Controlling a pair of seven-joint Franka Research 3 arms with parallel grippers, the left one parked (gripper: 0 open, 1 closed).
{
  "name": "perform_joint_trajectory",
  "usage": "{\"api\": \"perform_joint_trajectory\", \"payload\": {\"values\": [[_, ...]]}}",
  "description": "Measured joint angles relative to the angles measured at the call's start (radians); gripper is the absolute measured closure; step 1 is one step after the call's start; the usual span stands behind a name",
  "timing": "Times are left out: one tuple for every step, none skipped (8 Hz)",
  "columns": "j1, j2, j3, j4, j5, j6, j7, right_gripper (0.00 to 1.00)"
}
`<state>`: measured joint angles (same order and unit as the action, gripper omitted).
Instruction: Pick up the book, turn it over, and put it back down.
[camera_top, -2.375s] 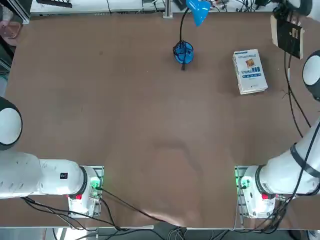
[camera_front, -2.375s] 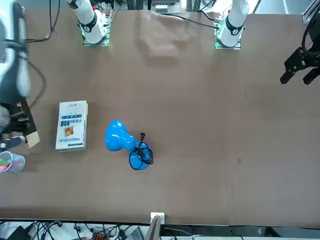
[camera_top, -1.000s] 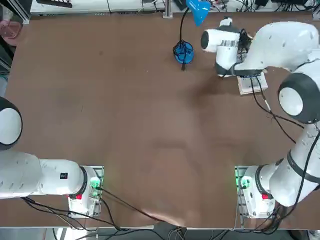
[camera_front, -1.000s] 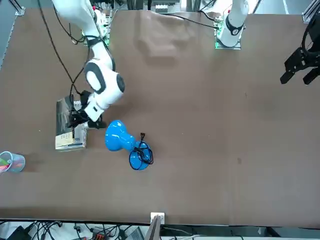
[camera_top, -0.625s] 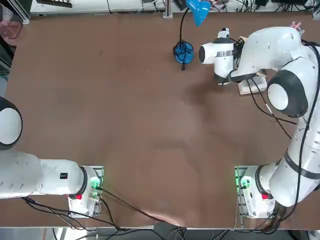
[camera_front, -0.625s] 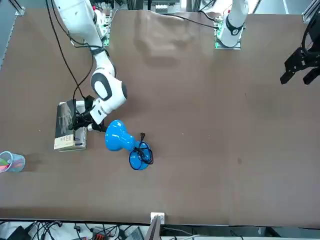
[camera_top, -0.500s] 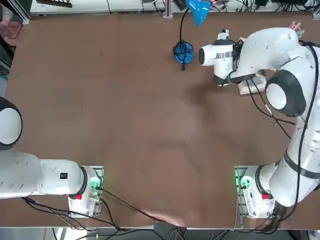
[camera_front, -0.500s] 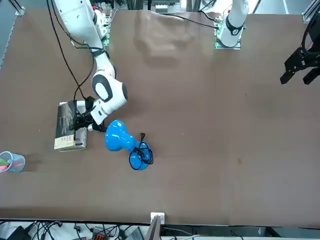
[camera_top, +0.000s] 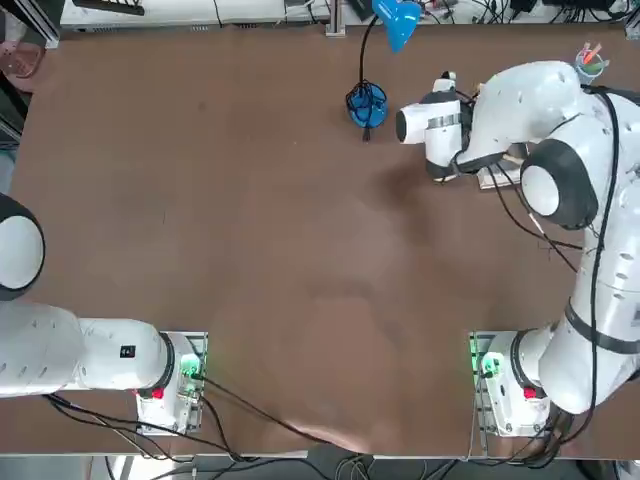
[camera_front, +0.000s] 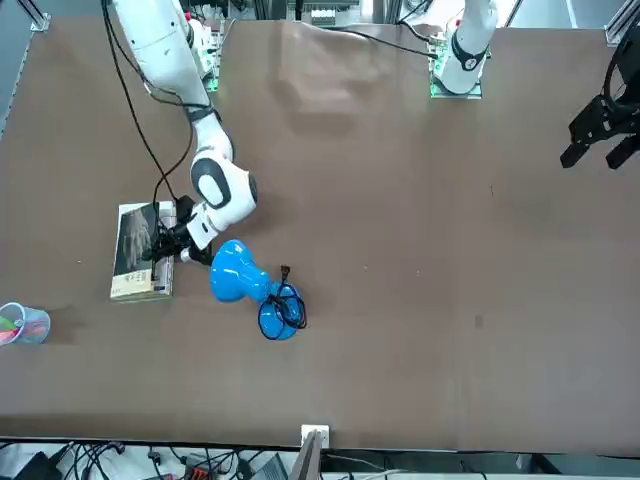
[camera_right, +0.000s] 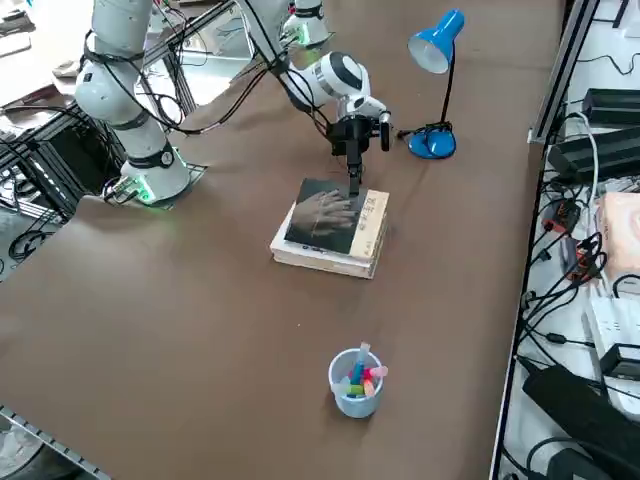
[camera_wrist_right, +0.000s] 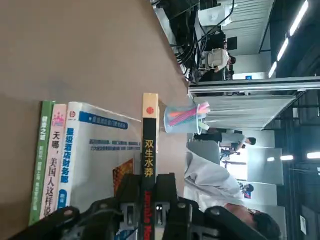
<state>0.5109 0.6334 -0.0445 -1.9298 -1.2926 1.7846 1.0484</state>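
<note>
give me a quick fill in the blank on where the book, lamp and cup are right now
The right gripper has its jaws shut on the spine of the dark book, which is held just above the larger ____ book.
The desk lamp is ____ in colour.
The cup near the table edge holds ____.

Missing words: white; blue; pens

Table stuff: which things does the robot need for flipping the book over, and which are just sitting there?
For the job:
- the book, dark with a pale hand picture
- the right gripper, clamped on the book's edge

Just lying about:
- the white book underneath it
- the blue lamp
- the cup of pens
</note>
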Motion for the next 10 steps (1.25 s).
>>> {"api": "perform_joint_trajectory", "payload": {"values": [[0.001, 0.011, 0.0, 0.0, -0.001, -0.002, 0.014, 0.88], [0.002, 0.017, 0.0, 0.0, -0.002, -0.003, 0.02, 0.88], [0.002, 0.018, 0.0, 0.0, -0.003, -0.003, 0.022, 0.88], [0.002, 0.018, 0.0, 0.0, -0.003, -0.003, 0.024, 0.88], [0.002, 0.02, 0.0, 0.001, -0.005, -0.003, 0.035, 0.88], [0.002, 0.024, 0.0, 0.001, -0.014, -0.003, 0.045, 0.88], [0.002, 0.03, 0.0, 0.001, -0.03, -0.003, 0.053, 0.88], [0.002, 0.036, -0.001, 0.001, -0.043, -0.003, 0.058, 0.88], [0.002, 0.043, -0.002, 0.001, -0.052, -0.003, 0.064, 0.88], [0.002, 0.048, -0.002, 0.001, -0.06, -0.003, 0.067, 0.88]]}}
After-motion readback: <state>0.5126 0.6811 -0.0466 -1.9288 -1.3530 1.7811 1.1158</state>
